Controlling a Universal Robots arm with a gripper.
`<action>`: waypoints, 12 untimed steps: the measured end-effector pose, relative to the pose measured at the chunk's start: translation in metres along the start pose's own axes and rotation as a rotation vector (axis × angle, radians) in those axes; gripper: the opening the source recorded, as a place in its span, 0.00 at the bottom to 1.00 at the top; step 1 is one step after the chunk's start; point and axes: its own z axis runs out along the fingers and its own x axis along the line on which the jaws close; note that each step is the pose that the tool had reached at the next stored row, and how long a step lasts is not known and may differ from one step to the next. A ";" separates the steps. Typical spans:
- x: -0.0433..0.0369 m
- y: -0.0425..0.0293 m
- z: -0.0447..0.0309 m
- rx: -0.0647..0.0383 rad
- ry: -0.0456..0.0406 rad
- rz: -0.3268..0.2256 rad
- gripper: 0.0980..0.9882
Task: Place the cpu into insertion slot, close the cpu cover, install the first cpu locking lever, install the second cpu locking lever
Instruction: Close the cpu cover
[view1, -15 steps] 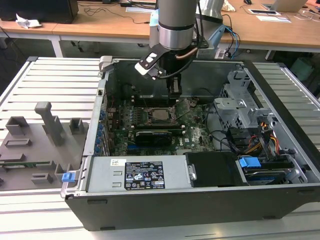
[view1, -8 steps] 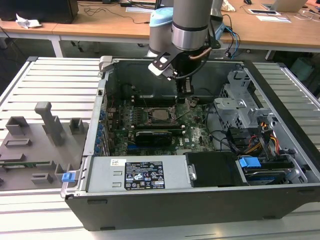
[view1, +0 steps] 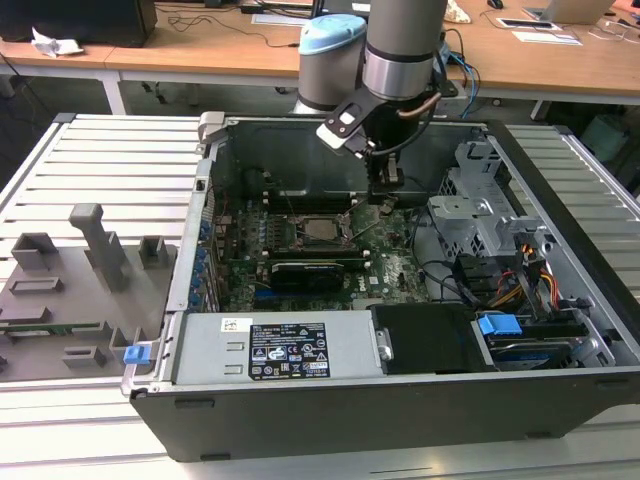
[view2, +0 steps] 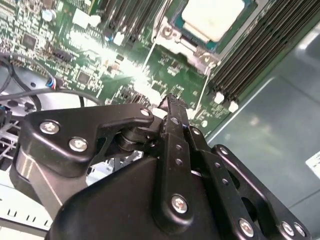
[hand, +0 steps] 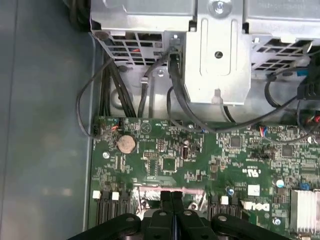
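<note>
Presently the hand (view1: 386, 190) is hovering with its fingers (hand: 166, 200) pressed together, nothing showing between them, low over the green motherboard (hand: 200, 160). It is working inside an open computer case (view1: 400, 400) that is sitting on a slatted grey counter (view1: 100, 150). The cpu (view1: 322, 229) is lying silvery side up in the insertion slot (view2: 169, 34), just beside the hand toward the exterior view's left. Black cables (hand: 175, 95) and a metal drive cage (hand: 220, 50) are crowding the hand's other side.
</note>
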 end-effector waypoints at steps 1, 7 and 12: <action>0.0000 0.0022 0.0004 0.000 -0.0001 0.000 0.01; -0.0006 0.0195 0.0035 0.002 0.0000 0.000 0.01; -0.0011 0.0238 0.0145 0.015 0.0008 0.001 0.01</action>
